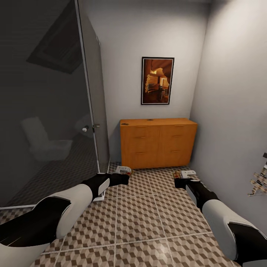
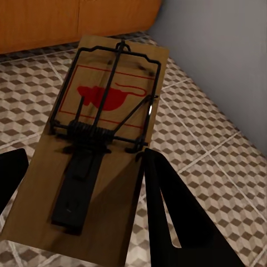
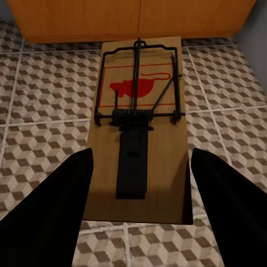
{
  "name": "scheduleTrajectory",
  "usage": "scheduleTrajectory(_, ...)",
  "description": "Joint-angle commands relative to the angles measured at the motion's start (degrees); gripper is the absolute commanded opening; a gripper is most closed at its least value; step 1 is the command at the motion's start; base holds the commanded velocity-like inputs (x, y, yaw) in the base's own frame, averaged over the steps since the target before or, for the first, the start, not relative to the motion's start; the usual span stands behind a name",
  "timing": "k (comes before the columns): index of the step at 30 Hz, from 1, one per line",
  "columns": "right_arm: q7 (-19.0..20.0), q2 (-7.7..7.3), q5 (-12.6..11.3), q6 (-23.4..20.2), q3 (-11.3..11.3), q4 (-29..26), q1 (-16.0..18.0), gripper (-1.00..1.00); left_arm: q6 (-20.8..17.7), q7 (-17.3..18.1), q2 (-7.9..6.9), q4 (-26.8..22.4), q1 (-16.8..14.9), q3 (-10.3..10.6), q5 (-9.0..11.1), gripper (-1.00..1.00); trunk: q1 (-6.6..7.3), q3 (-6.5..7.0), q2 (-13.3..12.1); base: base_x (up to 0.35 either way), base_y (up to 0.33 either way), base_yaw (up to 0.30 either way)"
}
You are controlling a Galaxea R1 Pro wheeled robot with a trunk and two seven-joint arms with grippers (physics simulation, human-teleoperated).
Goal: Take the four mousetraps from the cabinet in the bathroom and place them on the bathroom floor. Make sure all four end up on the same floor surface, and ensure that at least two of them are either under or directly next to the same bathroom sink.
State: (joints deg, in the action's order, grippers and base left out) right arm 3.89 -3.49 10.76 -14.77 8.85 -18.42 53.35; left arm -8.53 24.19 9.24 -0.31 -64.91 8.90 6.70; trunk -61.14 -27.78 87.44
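The bathroom floor [image 1: 141, 218], laid in large square tiles printed with a brown, beige and white cube pattern and pale grout lines, spreads under both arms toward the far wall. Against that wall stands the low, wide orange-brown wooden cabinet [image 1: 158, 142] with drawer fronts and thin handles, a dark-framed picture [image 1: 157, 81] hanging above it. A tall glass partition [image 1: 44, 111] closes off the left side, and a white toilet [image 1: 42, 142] shows dimly through it.

The left pincer [image 1: 124, 174] is clamped on a flat rectangular brown wooden mousetrap [image 2: 97, 139] with dark wire parts and a red mouse print; the left wrist view shows black fingers [image 2: 167, 206] pressed against both long edges of the board, which hangs above the tiles in front of the cabinet.

The right pincer [image 1: 183, 177] likewise grips a second mousetrap [image 3: 139, 128] of the same kind, its black fingers [image 3: 55, 211] set against each side of the board, also held over the tiled floor near the cabinet's base.
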Motion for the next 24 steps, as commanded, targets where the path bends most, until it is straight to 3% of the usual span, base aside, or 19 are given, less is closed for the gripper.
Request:
scheduleTrajectory(1,0.4,0.04,0.6,-0.3,0.5,-0.1,0.0,-1.0,-0.3,0.1,-0.01,0.0,0.0,0.4,0.4,-1.0,0.0,-0.06,0.0,0.0,0.0,0.0)
scheduleTrajectory(7,0.3,0.01,0.5,-0.3,0.5,-0.1,0.0,-1.0,-0.3,0.0,-0.17,0.0,0.0,0.4,0.6,-1.0,0.0,-0.03,0.0,0.0,0.0,0.082)
scheduleTrajectory(24,-1.0,0.06,0.6,-0.2,0.5,-0.1,0.0,-1.0,2.6,0.1,-1.96,0.1,0.0,0.4,0.8,-1.0,0.0,0.44,0.0,0.0,0.0,0.259)
